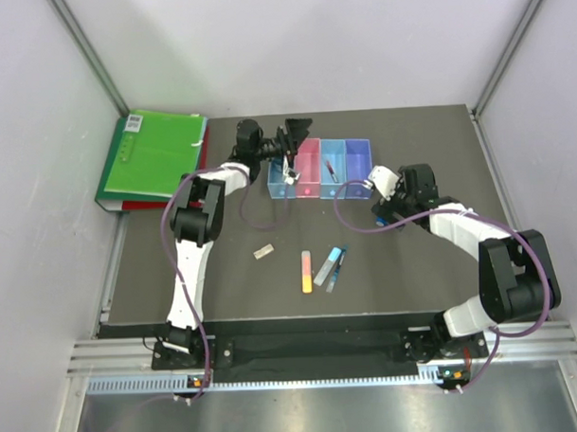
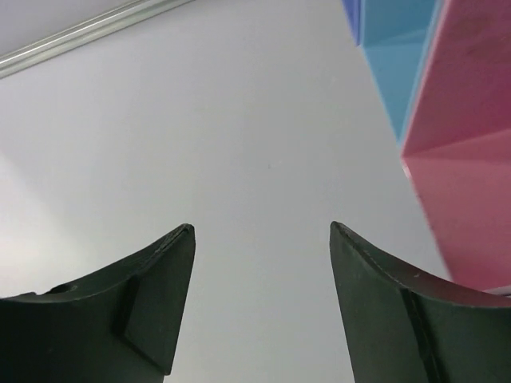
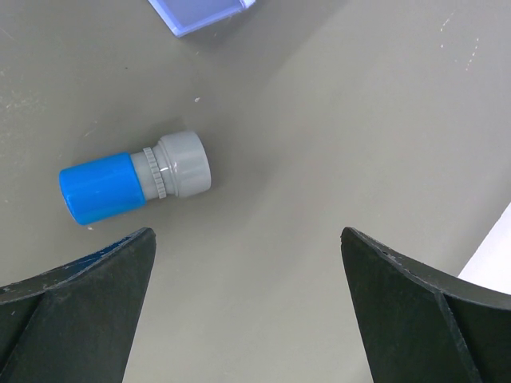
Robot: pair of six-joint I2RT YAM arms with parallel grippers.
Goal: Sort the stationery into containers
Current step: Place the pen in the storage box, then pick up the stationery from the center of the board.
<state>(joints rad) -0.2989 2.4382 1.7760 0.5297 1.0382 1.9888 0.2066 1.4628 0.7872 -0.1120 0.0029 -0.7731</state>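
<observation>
The four joined bins (image 1: 320,167) stand at the back of the table: light blue, pink, light blue, purple. A thin pen (image 1: 332,170) lies in the second light blue bin. My left gripper (image 1: 293,140) hovers open and empty over the left bins; its wrist view (image 2: 262,231) shows the pink bin (image 2: 471,159) on the right. My right gripper (image 1: 381,201) is open, low over the table by the purple bin (image 3: 200,12). The blue-capped piece (image 3: 132,179) lies just ahead of its left finger. The tape roll is not in view.
An orange-pink flat stick (image 1: 307,270), a grey flat stick (image 1: 325,269) and a thin blue pen (image 1: 338,268) lie together at mid-table. A small pale piece (image 1: 262,252) lies to their left. A green folder (image 1: 154,154) rests at the back left corner.
</observation>
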